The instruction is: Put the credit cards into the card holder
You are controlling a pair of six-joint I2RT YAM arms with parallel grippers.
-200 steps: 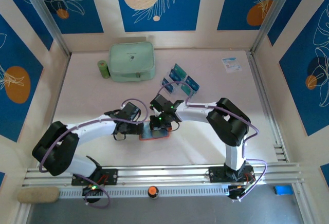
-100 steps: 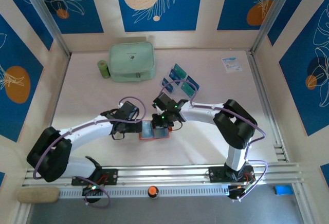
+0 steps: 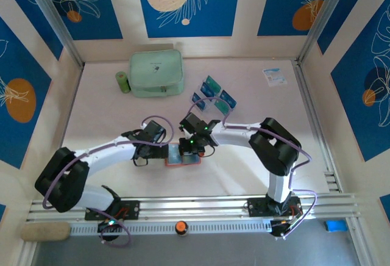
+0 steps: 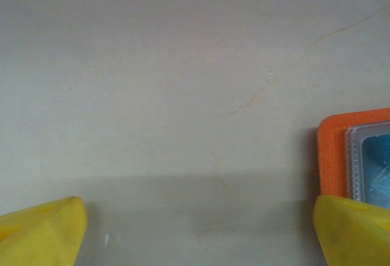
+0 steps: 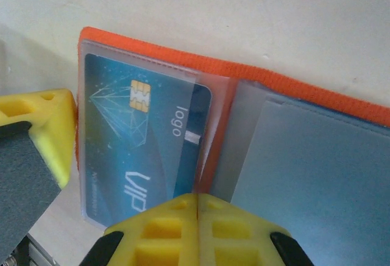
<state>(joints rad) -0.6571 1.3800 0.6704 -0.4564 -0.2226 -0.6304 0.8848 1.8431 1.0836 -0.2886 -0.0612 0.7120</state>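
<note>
The orange card holder (image 3: 184, 163) lies open on the table between both arms. In the right wrist view a teal credit card (image 5: 146, 135) with a chip sits in the clear sleeve on the left half of the card holder (image 5: 244, 74). My right gripper (image 5: 198, 200) is shut with a thin bit of the holder between its fingers, its tips over the holder's middle fold. My left gripper (image 4: 198, 232) is open wide over bare table, its right fingertip (image 4: 356, 229) at the left edge of the card holder (image 4: 332, 150). From above, the left gripper (image 3: 163, 152) and the right gripper (image 3: 189, 150) flank the holder. More credit cards (image 3: 213, 93) stand in a clear rack behind.
A mint-green zip pouch (image 3: 156, 72) and a green cylinder (image 3: 123, 82) sit at the back left. A white-and-blue leaflet (image 3: 274, 75) lies at the back right. A metal rail (image 3: 195, 208) runs along the near edge.
The left arm's elbow swung out and came partly back. Both grippers stayed at the card holder, with the left one open and the right one shut throughout.
</note>
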